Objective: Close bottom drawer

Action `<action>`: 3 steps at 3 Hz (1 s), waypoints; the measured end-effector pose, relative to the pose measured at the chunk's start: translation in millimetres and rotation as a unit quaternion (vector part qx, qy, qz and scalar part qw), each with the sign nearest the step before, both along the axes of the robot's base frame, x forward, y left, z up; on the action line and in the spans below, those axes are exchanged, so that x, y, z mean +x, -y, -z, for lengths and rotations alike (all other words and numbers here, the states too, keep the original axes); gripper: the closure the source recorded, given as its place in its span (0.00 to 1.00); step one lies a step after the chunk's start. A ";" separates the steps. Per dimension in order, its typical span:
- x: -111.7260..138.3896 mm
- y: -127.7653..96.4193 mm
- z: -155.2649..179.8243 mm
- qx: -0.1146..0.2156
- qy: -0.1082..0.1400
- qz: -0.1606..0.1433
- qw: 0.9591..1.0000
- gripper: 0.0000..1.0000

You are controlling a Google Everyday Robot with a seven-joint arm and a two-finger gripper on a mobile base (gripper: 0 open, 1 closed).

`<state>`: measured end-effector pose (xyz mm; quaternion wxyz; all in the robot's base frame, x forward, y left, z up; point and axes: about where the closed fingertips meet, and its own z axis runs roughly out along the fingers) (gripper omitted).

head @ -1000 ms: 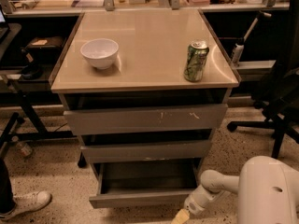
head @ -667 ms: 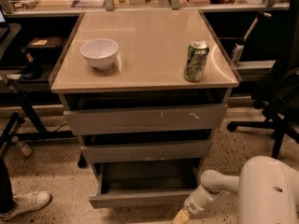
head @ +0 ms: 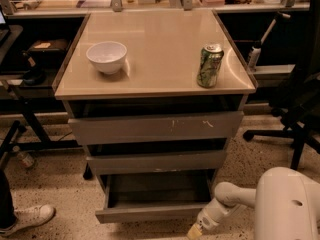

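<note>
The bottom drawer (head: 150, 212) is the lowest of three grey-brown drawers in the cabinet. It stands pulled out, its empty tray showing and its plain front panel near the bottom of the view. My white arm (head: 225, 204) reaches in from the lower right toward the drawer's right front corner. The gripper (head: 195, 231) is at the very bottom edge, just right of and below the front panel, mostly in view.
A white bowl (head: 106, 57) and a green can (head: 209, 65) stand on the cabinet top (head: 160, 39). The top drawer (head: 155, 127) has white scratch marks; the middle drawer (head: 155, 161) sits slightly out. An office chair (head: 300, 109) stands right, a shoe (head: 27, 217) lower left.
</note>
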<state>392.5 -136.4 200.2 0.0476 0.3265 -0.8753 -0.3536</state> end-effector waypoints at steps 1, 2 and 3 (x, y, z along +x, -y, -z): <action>13.0 -0.7 -1.9 0.001 0.017 0.007 1.000 1.00; 41.3 -3.1 -3.2 -0.007 0.049 0.014 0.999 1.00; 66.1 -6.7 -2.6 -0.011 0.074 0.016 0.997 1.00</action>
